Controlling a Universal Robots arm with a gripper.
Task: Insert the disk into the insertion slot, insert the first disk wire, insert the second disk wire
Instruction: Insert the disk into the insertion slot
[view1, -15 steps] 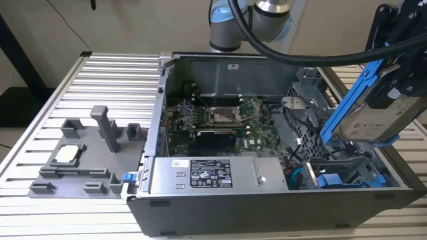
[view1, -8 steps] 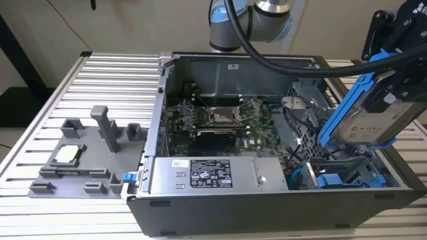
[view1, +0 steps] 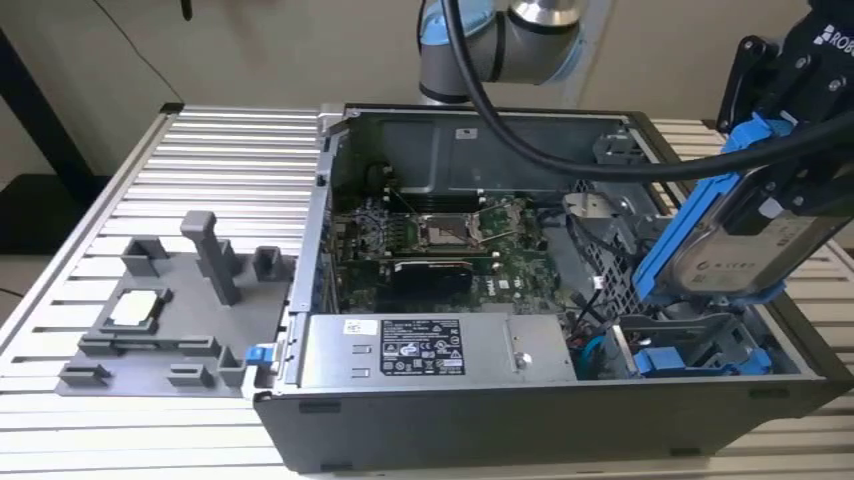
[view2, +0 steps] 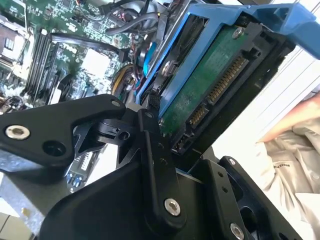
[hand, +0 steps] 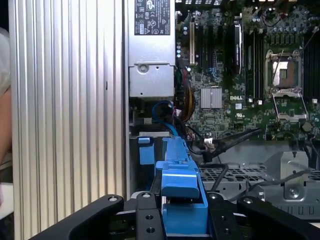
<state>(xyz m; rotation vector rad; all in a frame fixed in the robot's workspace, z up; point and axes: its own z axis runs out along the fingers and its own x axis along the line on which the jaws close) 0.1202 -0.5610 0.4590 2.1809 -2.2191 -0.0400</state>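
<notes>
Jaws on disk (view1: 742, 235); insertion slot (view1: 705, 332) part-hidden

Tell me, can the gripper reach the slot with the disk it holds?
Probably yes: the gripper holds the disk tilted just above the slot, and nothing seems to lie between them.

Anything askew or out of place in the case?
Only the disk: it hangs steeply tilted in the claw above the insertion slot, not seated. Nothing looks spilled or damaged.
</notes>
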